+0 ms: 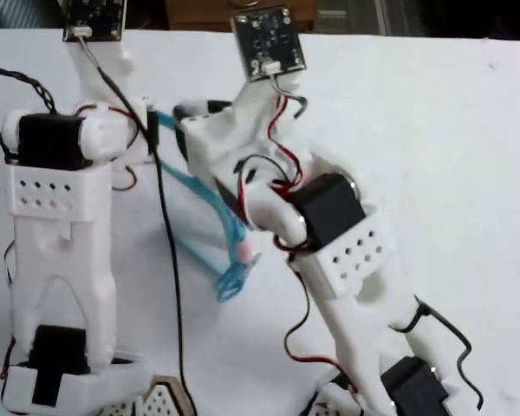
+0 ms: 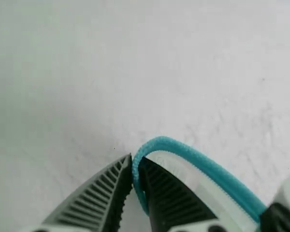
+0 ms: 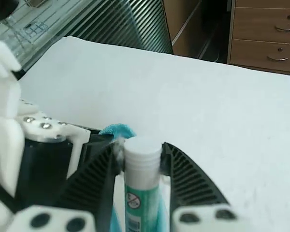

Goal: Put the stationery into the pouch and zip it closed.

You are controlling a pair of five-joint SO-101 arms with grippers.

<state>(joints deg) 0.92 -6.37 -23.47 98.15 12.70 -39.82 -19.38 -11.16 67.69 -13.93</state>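
A clear pouch with blue trim (image 1: 218, 206) lies on the white table between the two arms. My left gripper (image 2: 135, 162) is shut on its blue edge (image 2: 203, 166), at the pouch's far end (image 1: 152, 130). My right gripper (image 3: 141, 147) is shut on a glue stick (image 3: 141, 179) with a white cap and green label. It holds the stick upright just beside the pouch's blue rim (image 3: 117, 130), close to the left arm. In the high view the right gripper (image 1: 192, 120) sits right next to the left one. Something small and pink (image 1: 243, 250) shows near the pouch's near end.
A black cable (image 1: 170, 260) runs down the table across the pouch. The white table (image 1: 451, 130) is bare to the right of the arms. Beyond the table's far edge stand wooden drawers (image 3: 266, 34) and a slatted panel (image 3: 116, 24).
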